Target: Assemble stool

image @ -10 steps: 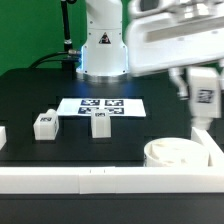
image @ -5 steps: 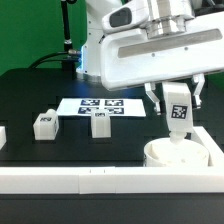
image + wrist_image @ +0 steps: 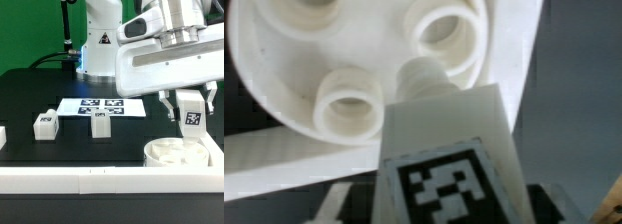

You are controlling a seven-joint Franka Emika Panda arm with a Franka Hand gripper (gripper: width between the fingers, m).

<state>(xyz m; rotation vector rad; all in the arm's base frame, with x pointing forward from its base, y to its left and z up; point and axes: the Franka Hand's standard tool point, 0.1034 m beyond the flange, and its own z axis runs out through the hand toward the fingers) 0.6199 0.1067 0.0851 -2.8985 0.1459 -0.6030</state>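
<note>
White leg [image 3: 190,117], gripped tight by the hand [image 3: 189,108], hangs just above the round seat [image 3: 172,155].

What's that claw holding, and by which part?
The gripper holds one white stool leg, pinched by its two opposite sides near the upper end, above the round seat.

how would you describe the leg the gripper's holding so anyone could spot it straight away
Find the round white seat in the front corner on the exterior view's right. Right over it the gripper holds a small white block leg with a black-and-white tag. The other two legs lie on the black table; this one alone is held up in the air.
</note>
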